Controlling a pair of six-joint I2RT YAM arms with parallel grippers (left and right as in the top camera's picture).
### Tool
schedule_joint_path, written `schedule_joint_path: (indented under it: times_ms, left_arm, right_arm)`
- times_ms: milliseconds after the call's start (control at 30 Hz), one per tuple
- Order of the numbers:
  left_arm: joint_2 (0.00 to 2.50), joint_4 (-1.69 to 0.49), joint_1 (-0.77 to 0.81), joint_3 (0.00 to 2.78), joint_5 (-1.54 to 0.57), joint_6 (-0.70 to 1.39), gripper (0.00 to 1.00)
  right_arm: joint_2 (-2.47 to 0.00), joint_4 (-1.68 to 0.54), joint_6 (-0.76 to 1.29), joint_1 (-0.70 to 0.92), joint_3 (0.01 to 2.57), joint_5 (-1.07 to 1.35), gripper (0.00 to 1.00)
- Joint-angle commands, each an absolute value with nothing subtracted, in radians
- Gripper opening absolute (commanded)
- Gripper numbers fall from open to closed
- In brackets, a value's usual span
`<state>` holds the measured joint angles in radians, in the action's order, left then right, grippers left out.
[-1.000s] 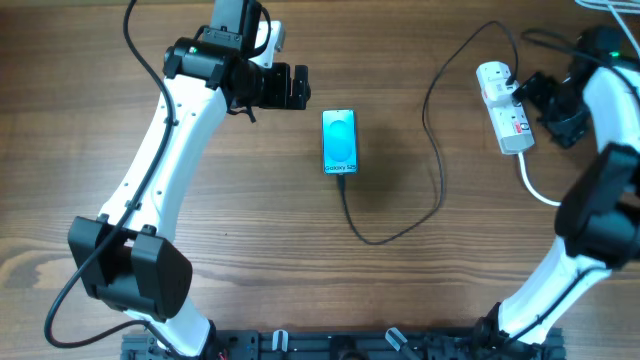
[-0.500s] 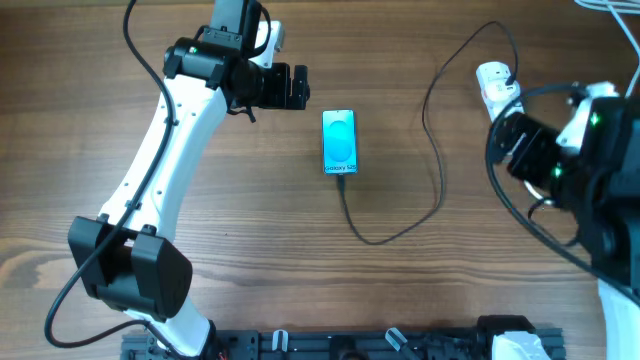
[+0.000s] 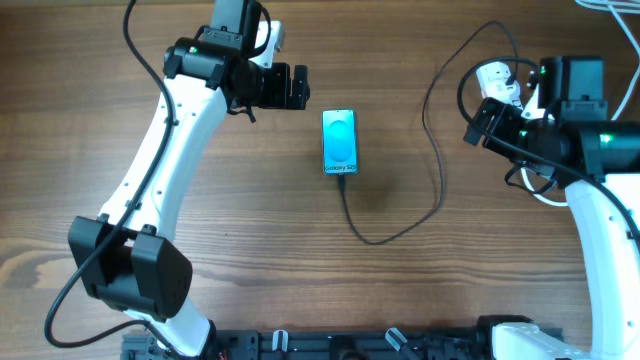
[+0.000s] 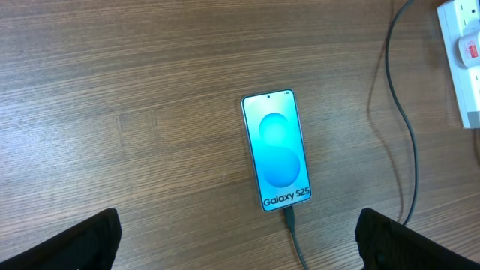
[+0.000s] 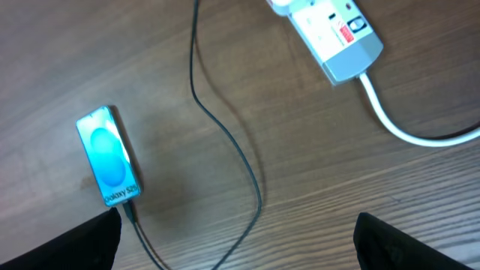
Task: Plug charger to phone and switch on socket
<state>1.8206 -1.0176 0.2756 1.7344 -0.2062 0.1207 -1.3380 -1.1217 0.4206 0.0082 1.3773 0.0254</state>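
The phone (image 3: 339, 141), cyan screen up, lies mid-table. The black charger cable (image 3: 437, 165) has its connector tip (image 4: 289, 219) in the phone's near short edge and loops right and up to the white socket (image 3: 491, 78), which is mostly hidden under my right arm. My left gripper (image 3: 297, 87) is open and empty, raised just left of the phone's far end. My right gripper (image 3: 487, 118) is open and empty, held high beside the socket. The right wrist view shows the socket (image 5: 334, 34) with its red switch mark, the phone (image 5: 109, 155) and the cable (image 5: 225, 135).
The socket's thick white cord (image 5: 409, 129) curves off to the right. The left wrist view shows the phone (image 4: 276, 150), the cable (image 4: 409, 135) and an end of the socket (image 4: 465, 52). The arm bases stand at the table's front edge.
My right arm has swung away from the socket's right side, risen, and now hangs over the socket with the gripper on its left. The left arm, phone and cable have not moved.
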Motion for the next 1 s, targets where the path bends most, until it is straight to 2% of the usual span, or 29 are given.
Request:
schedule_joint_path:
  times_ms: [0, 67, 233, 300, 433, 767, 967]
  left_arm:
    - [1.828, -1.015, 0.275, 1.730, -0.204, 0.119, 1.00]
    - [1.828, -1.015, 0.275, 1.730, -0.204, 0.120, 1.00]
    - [1.828, -1.015, 0.275, 1.730, -0.204, 0.120, 1.00]
    - [1.828, -1.015, 0.275, 1.730, -0.204, 0.120, 1.00]
    - [1.828, -1.015, 0.275, 1.730, -0.204, 0.120, 1.00]
    - [1.828, -1.015, 0.275, 1.730, -0.204, 0.120, 1.00]
    - [1.828, -1.015, 0.275, 1.730, -0.204, 0.119, 1.00]
  right_arm:
    - [-1.269, -0.964, 0.344, 0.014, 1.306, 0.066, 1.00]
    - [-1.156, -0.777, 0.283, 0.014, 1.161, 0.146, 1.00]
    - [-0.665, -0.290, 0.233, 0.014, 0.599, 0.160, 1.00]
    - [-0.466, -0.197, 0.205, 0.007, 0.442, 0.159, 1.00]
    - [-0.290, -0.139, 0.078, 0.001, 0.329, 0.221, 1.00]
    - [-0.012, 0.162, 0.107, 0.001, 0.003, 0.201, 1.00]
    - [-0.003, 0.109, 0.103, 0.001, 0.005, 0.146, 1.00]
